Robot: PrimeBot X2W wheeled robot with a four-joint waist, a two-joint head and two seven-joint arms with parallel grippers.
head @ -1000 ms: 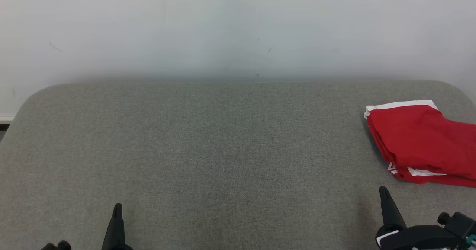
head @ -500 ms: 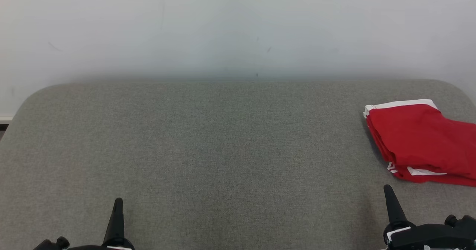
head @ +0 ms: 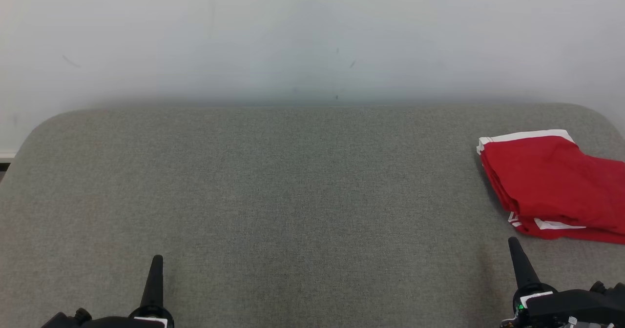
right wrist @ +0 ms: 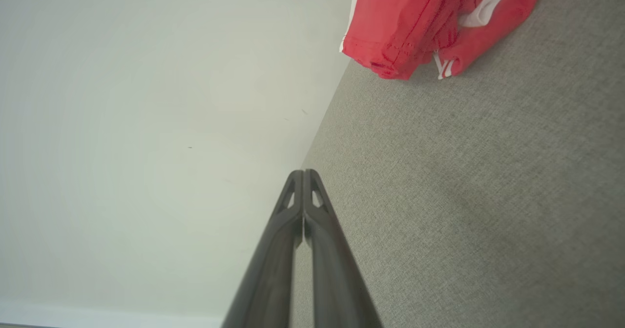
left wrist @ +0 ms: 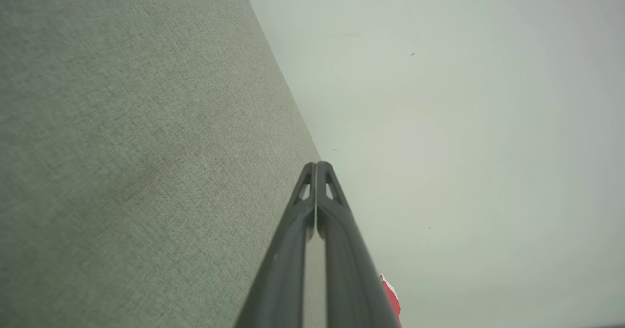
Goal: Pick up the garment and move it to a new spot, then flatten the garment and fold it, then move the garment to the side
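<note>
Since a second ago the garment [head: 556, 186] has not shifted, while the right gripper [head: 512, 244] has edged right and the left gripper [head: 156, 262] a little farther out.

The garment lies folded at the far right of the table [head: 293, 196], and its right part runs out of the head view. I cannot tell whether it overhangs the edge there; if it does, its own weight could drag the stack off.

The right gripper sits just near of the garment's near hem, so a careless swing of that arm could catch the hem and undo the fold. The layers look loosely stacked, so any nudge would likely slide them apart.

It is red cloth with white trim: a white band along the far edge and white stripes at the near left corner, where lower layers peek out. Folds bunch thickly along the left side.

Both grippers are clenched on nothing, fingers pressed together, well apart from each other. A pale wall [head: 312, 35] stands behind the table.
</note>
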